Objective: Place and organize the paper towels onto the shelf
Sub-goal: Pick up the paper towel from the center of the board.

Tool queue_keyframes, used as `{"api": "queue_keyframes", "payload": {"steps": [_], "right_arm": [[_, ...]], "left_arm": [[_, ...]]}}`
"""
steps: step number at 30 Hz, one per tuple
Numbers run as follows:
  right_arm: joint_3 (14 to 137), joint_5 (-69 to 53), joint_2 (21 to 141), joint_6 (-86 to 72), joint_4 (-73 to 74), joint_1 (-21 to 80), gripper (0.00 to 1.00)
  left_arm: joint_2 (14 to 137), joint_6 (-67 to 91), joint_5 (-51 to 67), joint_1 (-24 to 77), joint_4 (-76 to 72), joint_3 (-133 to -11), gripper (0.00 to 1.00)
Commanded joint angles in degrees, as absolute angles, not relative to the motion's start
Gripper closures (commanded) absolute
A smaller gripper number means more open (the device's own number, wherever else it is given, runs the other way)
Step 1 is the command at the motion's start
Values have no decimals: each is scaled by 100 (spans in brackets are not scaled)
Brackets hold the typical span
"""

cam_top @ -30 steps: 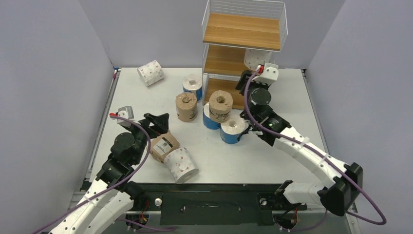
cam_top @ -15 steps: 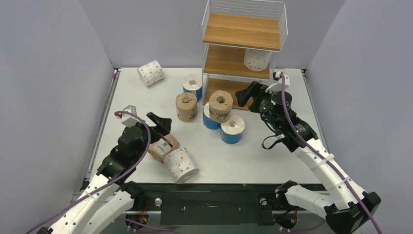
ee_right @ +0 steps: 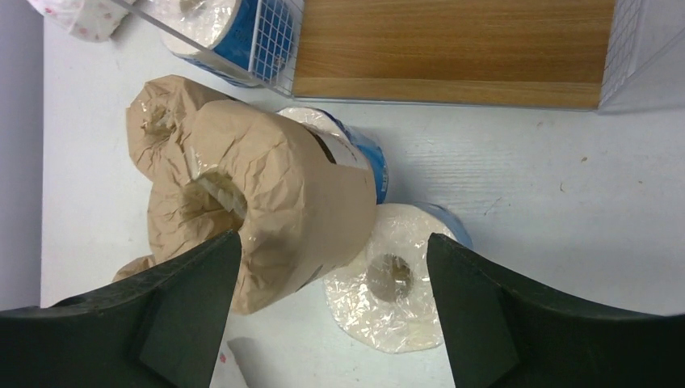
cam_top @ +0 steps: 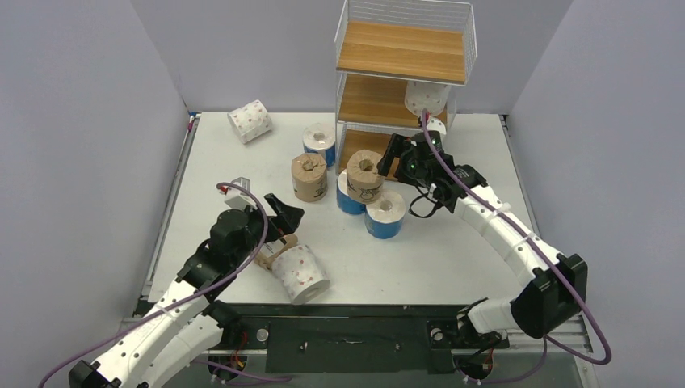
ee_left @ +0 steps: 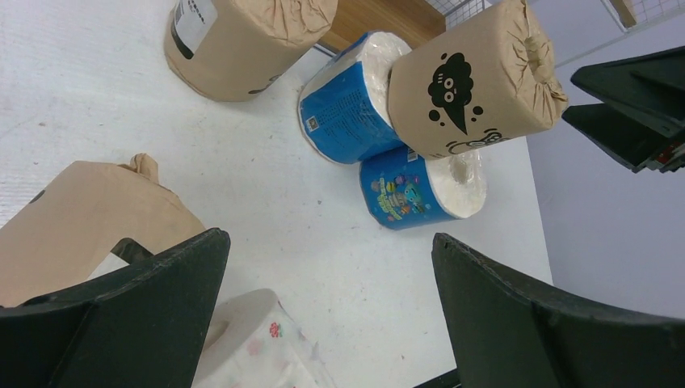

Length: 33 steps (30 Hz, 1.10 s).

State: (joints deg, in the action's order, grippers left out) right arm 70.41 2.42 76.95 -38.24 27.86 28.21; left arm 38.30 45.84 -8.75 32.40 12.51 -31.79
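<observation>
Stacked rolls block the bottom opening of the shelf; top board unobstructed.

Shelf stands at the back — one roll on its middle board. Roll cluster before its base; lone roll far left.

The right claw gapes wide above a brown roll, which covers most of a blue roll. A second blue roll stands just nearer on the white worktop. The shelf lies beyond.
</observation>
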Motion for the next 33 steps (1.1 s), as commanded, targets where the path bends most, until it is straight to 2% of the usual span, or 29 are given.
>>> {"api": "queue_keyframes", "payload": {"steps": [1, 12, 21, 33], "right_arm": [[7508, 450, 8023, -3894, 2843, 2875, 20], [7613, 162, 8446, -3921, 2718, 2882, 29], [7498, 66, 8238, -4018, 2607, 2883, 21], [7726, 207, 8264, -3811, 3020, 3023, 24]], "left_arm": [[3895, 4405, -697, 3208, 806, -3270, 4], [3908, 4580, -632, 3208, 680, -3015, 4], [4080, 4572, -537, 3208, 615, -3089, 4], [4227, 4625, -540, 3208, 598, -3127, 4]]}}
